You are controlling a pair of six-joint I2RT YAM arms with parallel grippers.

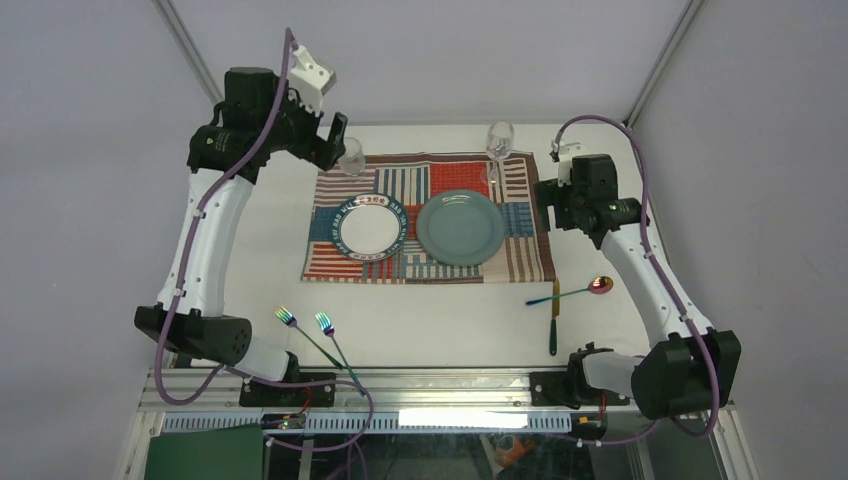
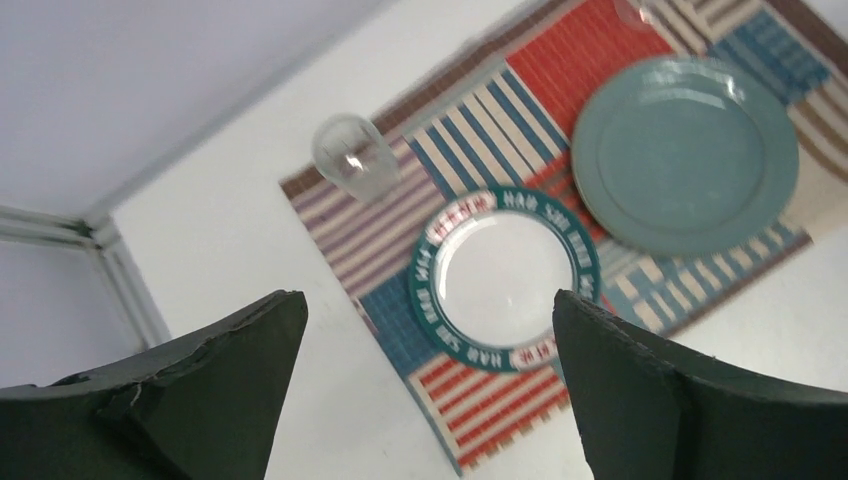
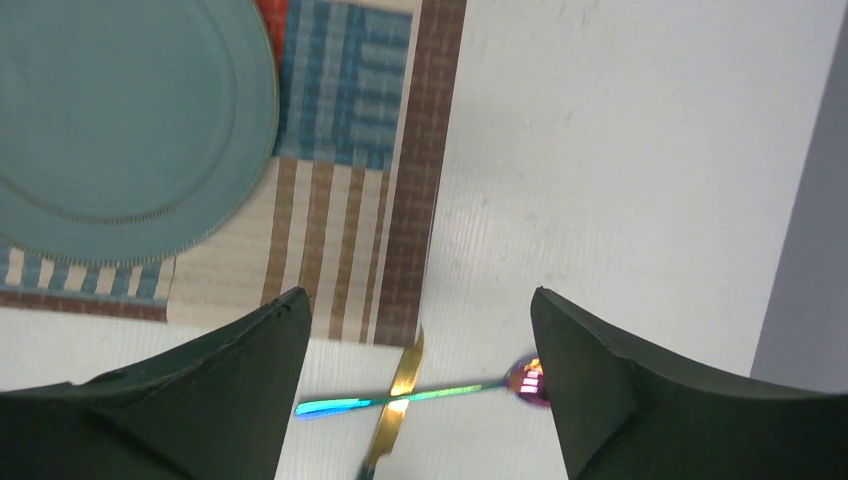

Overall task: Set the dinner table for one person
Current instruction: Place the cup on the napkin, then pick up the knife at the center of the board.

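Left claw (image 2: 428, 296) spread, teal plate (image 2: 685, 150) on placemat (image 2: 470, 130)

1. Bright, even light; weak shadows on the dinner table (image 1: 250, 260).
2. A white glare strip (image 1: 460, 418) shines at the near rail (image 1: 450, 385).
3. The glass (image 2: 352, 155) looks blurred in the left wrist view.

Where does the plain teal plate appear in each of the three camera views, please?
Top external: the teal plate sits mid-frame, on the right half of the striped placemat.
Left wrist: the teal plate is at upper right.
Right wrist: the teal plate is at upper left, cropped by the frame.
Shared landmark: the striped placemat beneath it.
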